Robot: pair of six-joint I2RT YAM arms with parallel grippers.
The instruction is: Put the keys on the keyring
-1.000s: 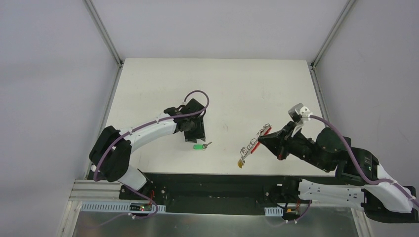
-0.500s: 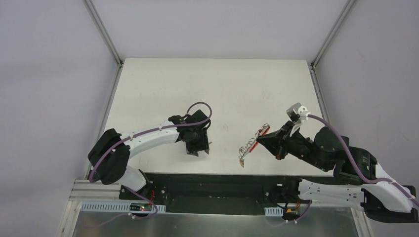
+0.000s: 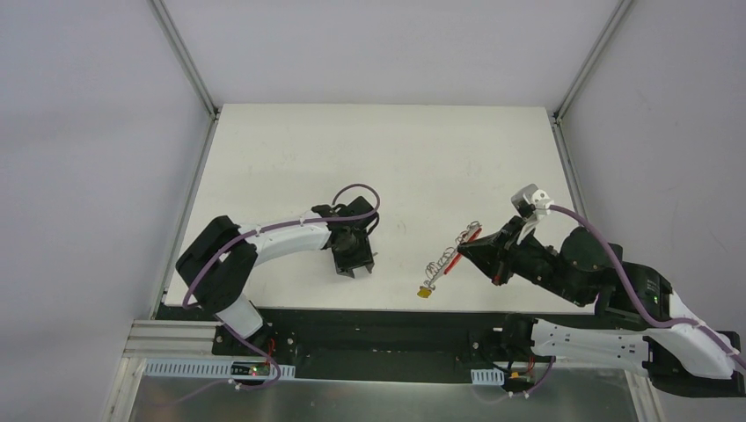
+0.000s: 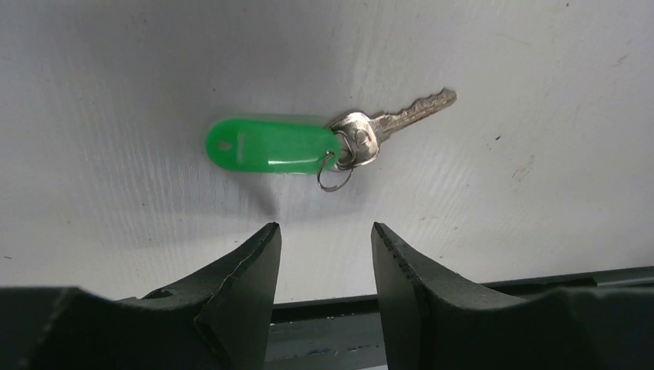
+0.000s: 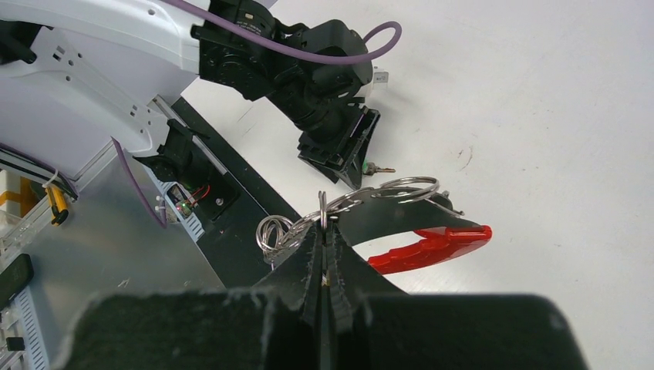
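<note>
Left wrist view, green-tagged key [image 4: 324,142] lying just beyond left gripper [image 4: 324,231]

White bench [image 3: 396,149], few small dark scuffs [image 4: 530,166]. Black strip [image 3: 396,318] along near edge. Grey walls [image 3: 79,132] around; aluminium posts [image 3: 183,54] at far corners.

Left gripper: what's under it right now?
Under the left gripper, jaws open, the green-tagged key lies flat on the table, untouched. In the top view the gripper hides it almost entirely.
</note>
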